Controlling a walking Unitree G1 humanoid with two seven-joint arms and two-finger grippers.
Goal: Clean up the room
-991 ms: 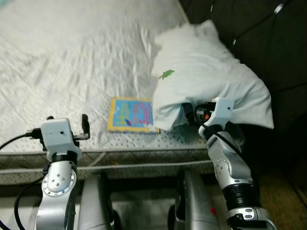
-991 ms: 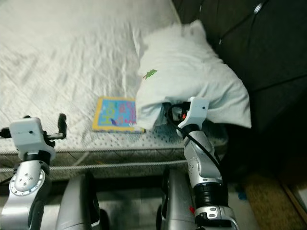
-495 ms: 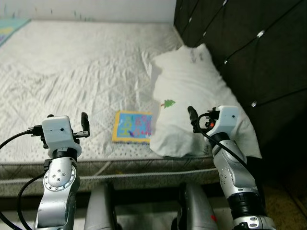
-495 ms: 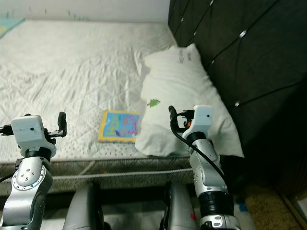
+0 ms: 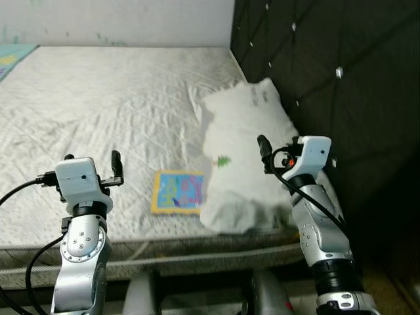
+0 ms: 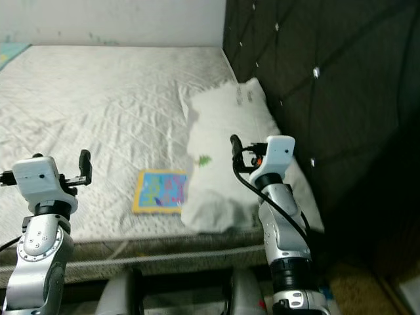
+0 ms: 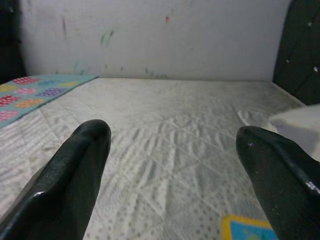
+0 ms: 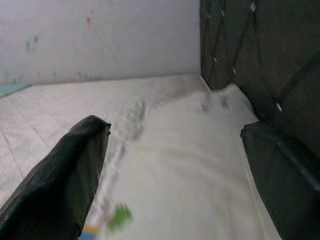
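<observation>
- Pillow [image 5: 243,164] lies flat on the mattress [image 5: 98,98], right side, against the dark headboard [image 5: 328,65]; its long axis runs from the near edge toward the far wall.
- Beside its near left corner we see a colourful book [image 5: 177,191], just touching or slightly tucked under.
- Our right gripper [image 8: 175,170] hovers spread and empty above the pillow; our left gripper [image 7: 175,165], also spread, holds nothing.
- We judge the pillow placed; next calls for reaching the book.

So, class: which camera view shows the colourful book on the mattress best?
The left eye view: the book lies flat, whole, beside the pillow. The right eye view shows it much the same. The left wrist view catches one corner; the right wrist view a sliver.
</observation>
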